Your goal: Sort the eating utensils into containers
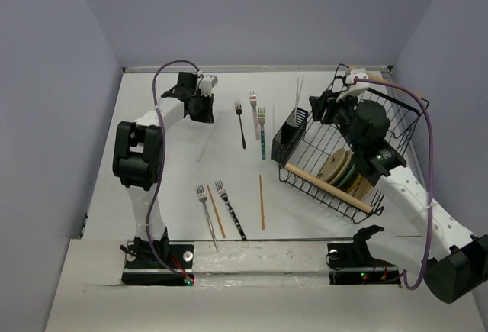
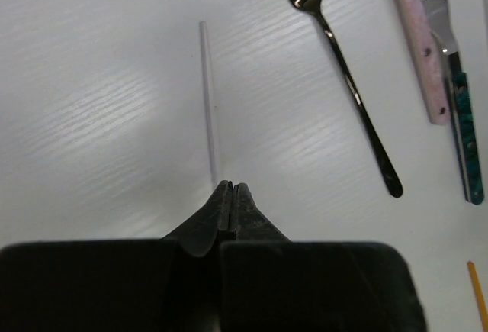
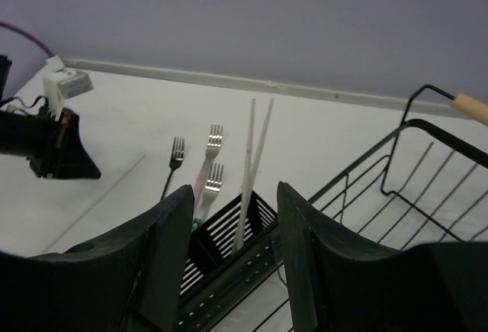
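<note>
White table (image 1: 152, 118), lilac walls (image 1: 267, 11). At 11 o'clock, left gripper (image 2: 231, 188) closed tight, tips at a white chopstick (image 2: 208, 95); at 2, right gripper (image 3: 234, 191) half-wide over the holder (image 3: 229, 233); forks (image 1: 261, 130) between

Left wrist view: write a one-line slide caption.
Left gripper shut at the near end of a pale chopstick, with a black fork, pink fork and teal fork to the right.

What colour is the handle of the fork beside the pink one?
That fork handle is mottled teal; the left wrist view shows it best.
</note>
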Robot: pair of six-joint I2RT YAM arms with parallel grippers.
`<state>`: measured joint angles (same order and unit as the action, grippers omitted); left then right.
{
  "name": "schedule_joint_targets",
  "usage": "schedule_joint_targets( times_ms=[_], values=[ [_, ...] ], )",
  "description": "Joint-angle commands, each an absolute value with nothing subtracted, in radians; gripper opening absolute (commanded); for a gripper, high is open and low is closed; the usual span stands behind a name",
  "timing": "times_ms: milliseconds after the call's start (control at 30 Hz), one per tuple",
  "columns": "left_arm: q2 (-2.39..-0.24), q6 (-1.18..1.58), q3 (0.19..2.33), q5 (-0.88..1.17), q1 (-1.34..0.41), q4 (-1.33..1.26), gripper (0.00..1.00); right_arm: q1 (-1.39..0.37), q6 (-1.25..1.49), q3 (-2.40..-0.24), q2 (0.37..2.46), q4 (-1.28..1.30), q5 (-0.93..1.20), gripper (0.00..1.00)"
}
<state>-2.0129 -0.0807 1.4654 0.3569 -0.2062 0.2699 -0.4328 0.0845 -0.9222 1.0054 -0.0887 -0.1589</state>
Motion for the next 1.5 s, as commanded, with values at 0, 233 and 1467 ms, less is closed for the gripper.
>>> schedule_joint_targets(
  times_ms=[0,233,1467],
  values=[
    [-1.839,-0.083,1.489,0.429,-0.206,0.281,0.0,-0.43,0.107,-1.006,1.045,-0.087,0.148,0.54],
    [-1.721,-0.081,1.496,0.463,-0.204,0.311,0.0,-0.43,0.193,-1.1,1.13,-0.084,0.301,0.64],
    [-2.071,-0.298,1.42,0.172,-0.279,0.356,0.47,-0.43,0.152,-1.077,1.144,-0.015,0.201,0.7]
  ],
)
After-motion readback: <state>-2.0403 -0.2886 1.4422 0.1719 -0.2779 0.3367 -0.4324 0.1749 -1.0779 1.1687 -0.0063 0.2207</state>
